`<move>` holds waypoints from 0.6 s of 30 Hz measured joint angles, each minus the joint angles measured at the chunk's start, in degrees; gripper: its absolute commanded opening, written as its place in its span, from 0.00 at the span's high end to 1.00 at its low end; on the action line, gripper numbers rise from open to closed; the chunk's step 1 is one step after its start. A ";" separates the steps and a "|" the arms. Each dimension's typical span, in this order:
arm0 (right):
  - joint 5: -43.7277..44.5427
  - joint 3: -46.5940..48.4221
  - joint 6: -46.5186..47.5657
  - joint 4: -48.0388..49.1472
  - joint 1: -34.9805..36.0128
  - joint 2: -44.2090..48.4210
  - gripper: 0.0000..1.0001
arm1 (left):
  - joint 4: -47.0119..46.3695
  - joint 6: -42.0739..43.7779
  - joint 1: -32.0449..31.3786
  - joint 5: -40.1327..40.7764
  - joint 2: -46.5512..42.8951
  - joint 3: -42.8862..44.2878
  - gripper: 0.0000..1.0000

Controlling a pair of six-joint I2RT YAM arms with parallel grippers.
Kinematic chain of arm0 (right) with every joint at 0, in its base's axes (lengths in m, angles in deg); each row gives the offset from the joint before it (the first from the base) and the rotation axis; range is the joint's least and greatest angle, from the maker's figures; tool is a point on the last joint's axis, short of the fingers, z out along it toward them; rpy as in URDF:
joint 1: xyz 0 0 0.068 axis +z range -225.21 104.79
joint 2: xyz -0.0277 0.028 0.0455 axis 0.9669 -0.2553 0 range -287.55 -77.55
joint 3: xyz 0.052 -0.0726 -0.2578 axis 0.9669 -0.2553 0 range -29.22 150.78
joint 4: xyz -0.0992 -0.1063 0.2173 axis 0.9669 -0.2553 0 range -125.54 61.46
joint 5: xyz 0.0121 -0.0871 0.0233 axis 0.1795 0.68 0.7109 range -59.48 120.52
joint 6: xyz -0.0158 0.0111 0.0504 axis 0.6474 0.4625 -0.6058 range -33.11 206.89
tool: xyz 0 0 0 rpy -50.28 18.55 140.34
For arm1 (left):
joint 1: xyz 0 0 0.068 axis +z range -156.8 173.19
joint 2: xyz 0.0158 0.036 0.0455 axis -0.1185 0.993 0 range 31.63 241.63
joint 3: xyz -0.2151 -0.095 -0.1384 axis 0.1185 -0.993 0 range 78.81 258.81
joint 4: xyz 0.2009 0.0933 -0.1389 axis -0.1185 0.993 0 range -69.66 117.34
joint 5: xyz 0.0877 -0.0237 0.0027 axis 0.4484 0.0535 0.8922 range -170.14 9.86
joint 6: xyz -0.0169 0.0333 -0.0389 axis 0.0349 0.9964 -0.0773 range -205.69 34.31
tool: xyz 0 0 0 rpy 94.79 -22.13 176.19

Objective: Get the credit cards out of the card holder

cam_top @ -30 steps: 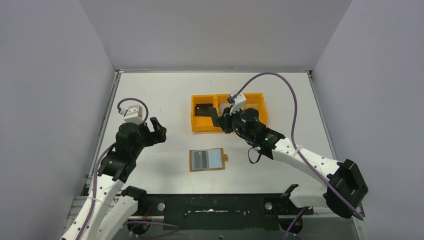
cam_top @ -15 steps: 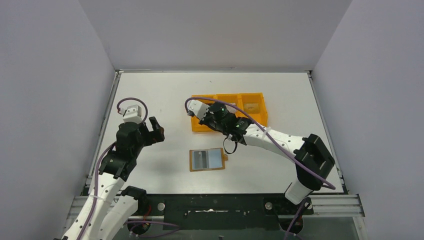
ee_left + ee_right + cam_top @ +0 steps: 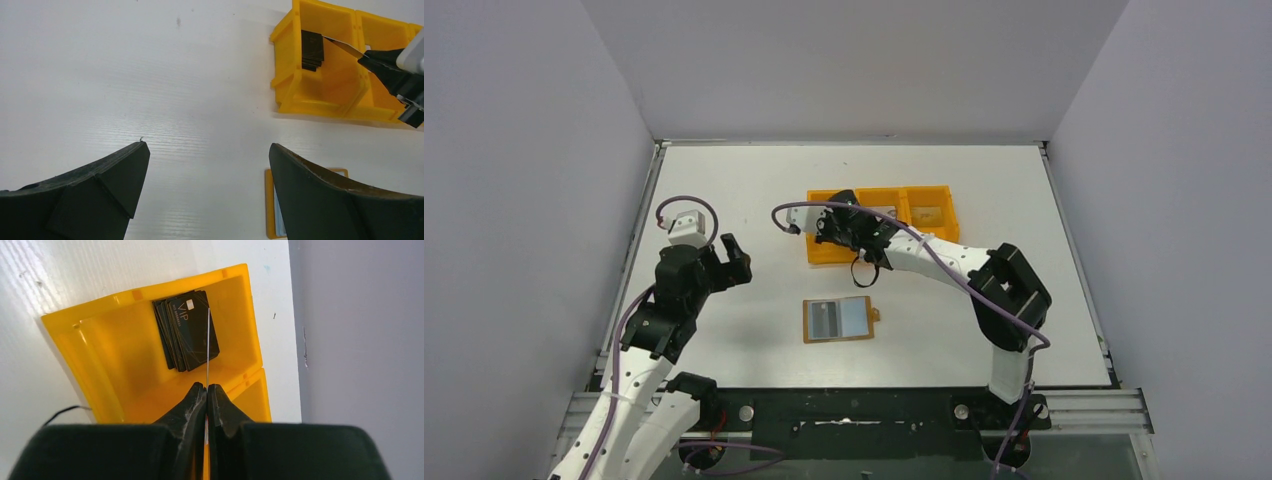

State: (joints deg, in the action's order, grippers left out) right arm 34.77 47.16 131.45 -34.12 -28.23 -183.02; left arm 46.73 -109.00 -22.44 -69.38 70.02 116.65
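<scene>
One card (image 3: 207,347) pinched edge-on in the right jaws, above the tray's (image 3: 115,370) left end compartment, dark cards (image 3: 187,332) stacked inside it, left jaws spread wide over the bench (image 3: 754,190), wallet (image 3: 807,322) open nearer the arms, grey-blue card (image 3: 856,316) showing inside.

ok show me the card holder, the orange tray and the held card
card holder (image 3: 838,320), top view, middle of open face
orange tray (image 3: 120,365), right wrist view, bare inside
held card (image 3: 342,46), left wrist view, flat face

Card holder (image 3: 269,202) cut off at bottom edge.
</scene>
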 measured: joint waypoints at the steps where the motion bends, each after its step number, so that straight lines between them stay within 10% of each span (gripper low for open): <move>1: -0.22 0.61 0.28 0.02 -0.26 -0.66 1.00 | 0.00 0.02 0.00 0.02 -0.02 0.00 0.08; 18: 0.26 12.00 5.95 2.45 -4.33 -16.52 0.99 | 0.00 -0.04 0.37 1.27 -1.86 0.00 0.08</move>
State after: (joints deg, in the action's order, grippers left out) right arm 35.04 59.16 137.39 -31.68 -32.56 -199.54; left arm 46.73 -109.05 -22.07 -68.11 68.16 116.65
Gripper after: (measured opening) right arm 0.029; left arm 0.923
